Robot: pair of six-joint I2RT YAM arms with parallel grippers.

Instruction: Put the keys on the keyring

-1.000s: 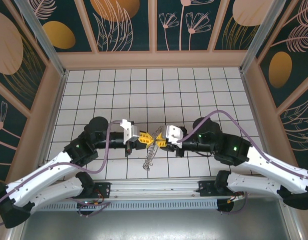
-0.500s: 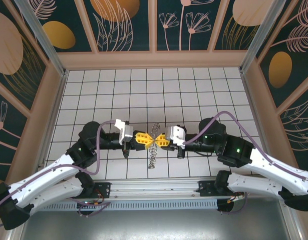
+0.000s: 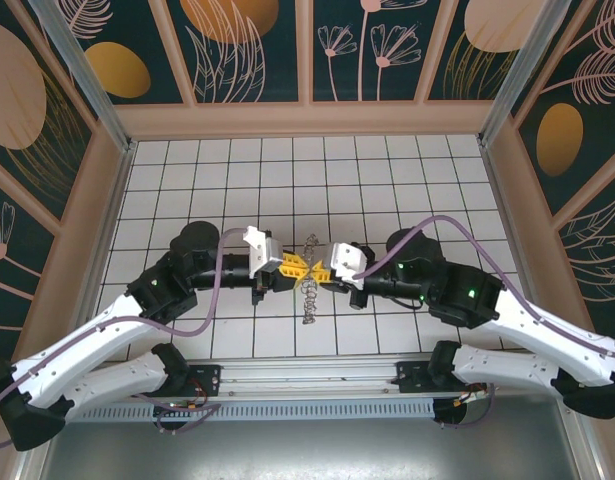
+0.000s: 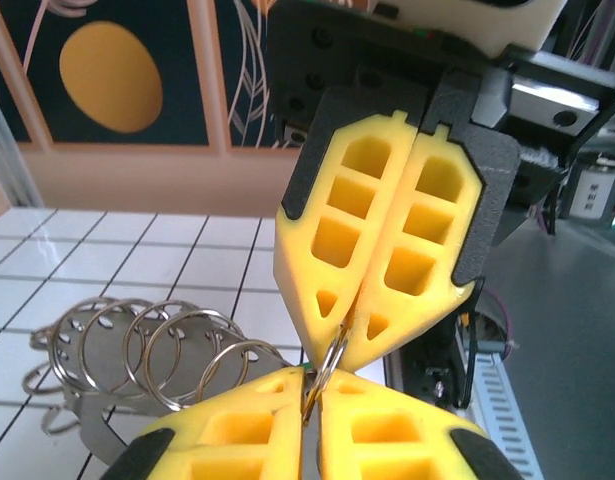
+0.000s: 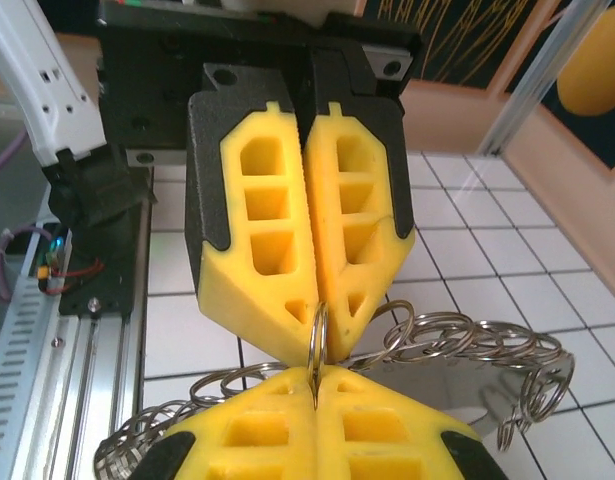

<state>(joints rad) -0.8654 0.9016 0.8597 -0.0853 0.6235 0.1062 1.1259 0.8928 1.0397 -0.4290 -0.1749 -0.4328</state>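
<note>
My left gripper (image 3: 300, 267) and right gripper (image 3: 314, 269) meet tip to tip above the tiled floor. Both are shut on one thin silver split ring (image 4: 328, 362) held edge-on between them. In the left wrist view my left gripper (image 4: 312, 388) is at the bottom and the right gripper (image 4: 337, 352) above it. The right wrist view has the right gripper (image 5: 315, 386) below and the left gripper (image 5: 321, 345) above, with the ring (image 5: 318, 328) between. That ring belongs to the keyring (image 3: 309, 296), a grey metal band strung with several silver rings (image 4: 147, 345) (image 5: 467, 340). A pale-green speck (image 4: 307, 367), maybe the key, peeks out at my left fingertips.
The white tiled floor (image 3: 287, 180) is walled by tan panels (image 3: 307, 118) at the back and sides. An aluminium rail (image 3: 307, 378) with both arm bases runs along the near edge.
Both grippers have stayed tip to tip and moved a little away from the near edge. The hanging bundle of rings swung from a slant to nearly straight.
</note>
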